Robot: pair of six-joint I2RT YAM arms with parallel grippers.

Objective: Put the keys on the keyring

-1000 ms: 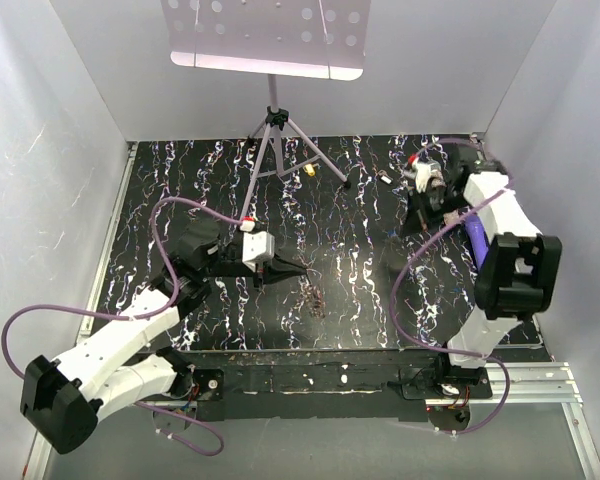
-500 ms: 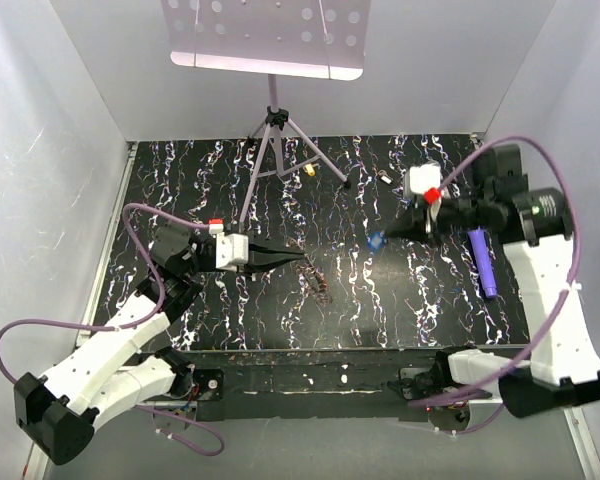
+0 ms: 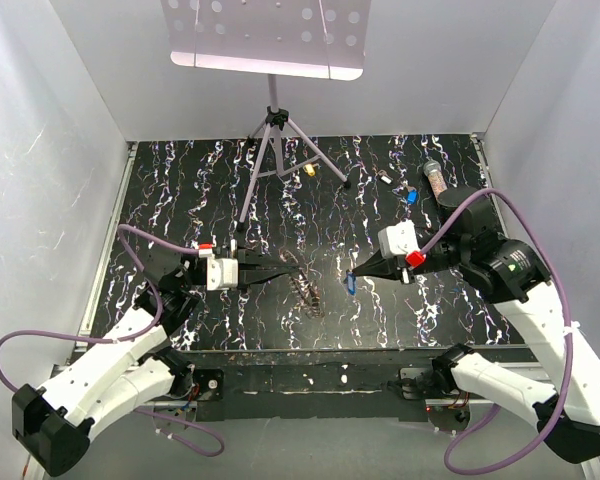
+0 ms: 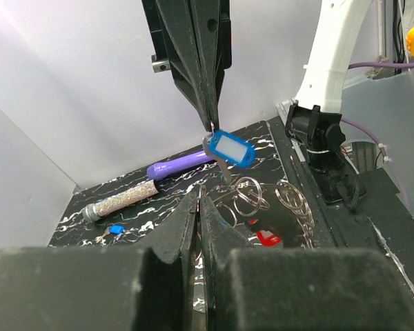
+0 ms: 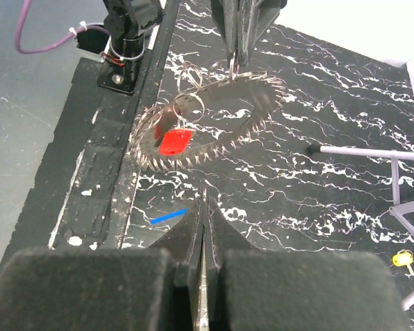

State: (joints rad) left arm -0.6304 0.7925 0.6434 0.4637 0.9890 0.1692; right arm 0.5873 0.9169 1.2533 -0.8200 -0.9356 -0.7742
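Alignment is the whole game on this one. The right gripper [image 3: 356, 272] is clamped shut on the small blue-tagged metal key [image 4: 231, 148], pinching it by the top of the tag so the metal end hangs free underneath. The left gripper [image 3: 288, 269] is closed too. From the right wrist view it looks to be pinching the thin grey jagged-edged metal keyring [image 5: 217, 121] at its far rim, with the loop tipped up off the black white-veined tabletop [image 3: 180, 180]. A red plastic tag [image 5: 174, 141] looks to be hanging on the ring already, next to a few small plain wire rings [image 4: 248, 196].

From above, the keyring sits just off centre toward 6 o'clock. The blue key hangs at its 3 o'clock side, close but I'd say not touching.

My take on doing this well: hold the left side rock steady and bring the key in slowly from 3 o'clock. Aim the key's hole at an open end of the wire, not at the jagged teeth. That dangling key can swing, so small moves only. Can't tell where the split in the ring is from these views, so I'd sort that out first.

Spares for later: a second blue key [image 3: 412, 197] at about 2 o'clock and a yellow key [image 3: 310, 170] at 12 o'clock.
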